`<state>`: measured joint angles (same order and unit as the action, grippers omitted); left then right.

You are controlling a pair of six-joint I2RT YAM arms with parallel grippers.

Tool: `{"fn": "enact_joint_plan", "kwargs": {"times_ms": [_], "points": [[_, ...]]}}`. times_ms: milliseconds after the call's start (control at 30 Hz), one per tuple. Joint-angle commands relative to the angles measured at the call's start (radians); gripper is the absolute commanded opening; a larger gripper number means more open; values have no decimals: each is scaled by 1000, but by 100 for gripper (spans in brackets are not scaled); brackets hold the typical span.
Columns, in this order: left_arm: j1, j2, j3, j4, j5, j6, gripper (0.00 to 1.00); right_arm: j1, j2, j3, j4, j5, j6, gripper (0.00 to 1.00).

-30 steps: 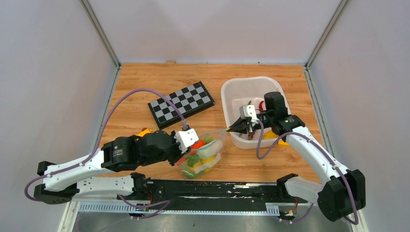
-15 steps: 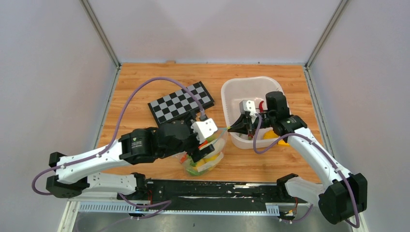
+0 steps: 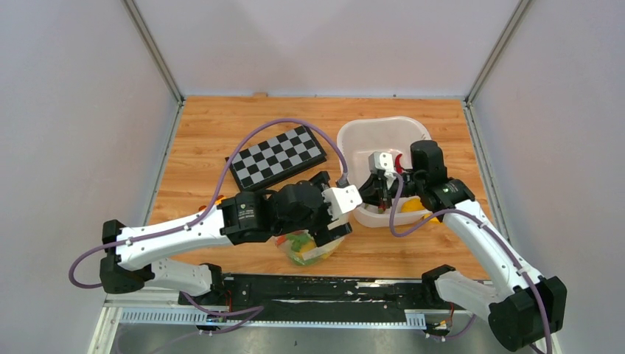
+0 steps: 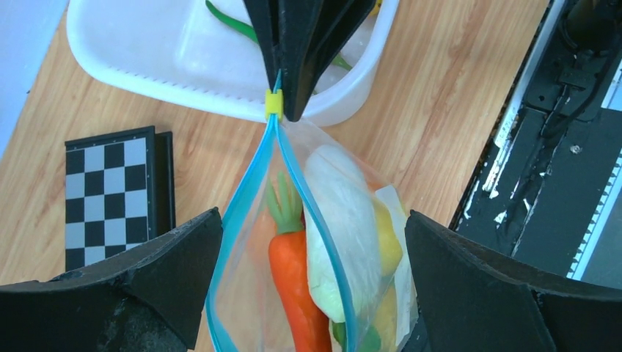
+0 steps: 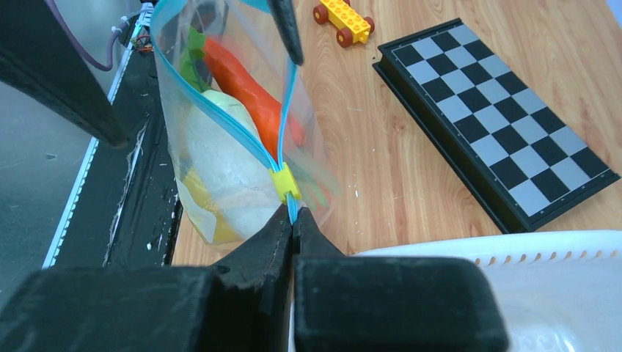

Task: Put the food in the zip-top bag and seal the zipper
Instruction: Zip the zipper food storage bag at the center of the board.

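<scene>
The zip-top bag (image 4: 242, 293) hangs between my two grippers, holding food: an orange carrot (image 4: 293, 286), a white radish (image 4: 341, 213) and a yellow piece (image 4: 389, 242). The two teal strips of its zipper (image 4: 246, 194) spread apart below a yellow slider (image 4: 273, 103). My left gripper (image 4: 312, 235) is open, one finger on each side of the bag's mouth and touching neither strip. My right gripper (image 5: 293, 220) is shut on the zipper's end just past the slider (image 5: 284, 182). In the top view the left gripper (image 3: 335, 217) covers most of the bag (image 3: 304, 249), close to the right gripper (image 3: 365, 195).
A white basket (image 3: 352, 141) stands behind the right gripper with a red piece (image 3: 399, 160) and something green (image 4: 227, 18) inside. A folded chessboard (image 3: 276, 156) lies at the centre left. A yellow toy car (image 5: 343, 15) sits beyond the bag. A black rail (image 3: 332, 287) runs along the near edge.
My left gripper opened wide and slid right along the bag's mouth toward the right gripper. The right gripper kept its pinch on the zipper's end and barely moved.
</scene>
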<state>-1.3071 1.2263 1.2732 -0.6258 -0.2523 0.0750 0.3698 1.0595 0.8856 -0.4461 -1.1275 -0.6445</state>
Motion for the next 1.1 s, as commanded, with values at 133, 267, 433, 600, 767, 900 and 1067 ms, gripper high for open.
{"fn": "enact_joint_plan", "kwargs": {"times_ms": [133, 267, 433, 600, 767, 900, 1067], "points": [[53, -11, -3, 74, -18, 17, 100, -2, -56, 0, 61, -57, 6, 0], [63, -28, -27, 98, -38, 27, 100, -2, -48, 2, 44, -71, -12, 0], [65, -70, -27, 128, 28, 18, 100, -1, -40, 7, 38, -68, -15, 0], [65, -142, -84, 211, 36, 47, 100, -2, -28, 12, 32, -67, -20, 0], [66, -148, -114, 221, 10, 101, 100, -2, -25, 19, 17, -76, -31, 0], [79, -77, -87, 202, 85, 81, 100, -2, -30, 19, 17, -85, -32, 0], [81, -16, -55, 204, 180, 44, 100, -2, -29, 16, 18, -78, -32, 0]]}}
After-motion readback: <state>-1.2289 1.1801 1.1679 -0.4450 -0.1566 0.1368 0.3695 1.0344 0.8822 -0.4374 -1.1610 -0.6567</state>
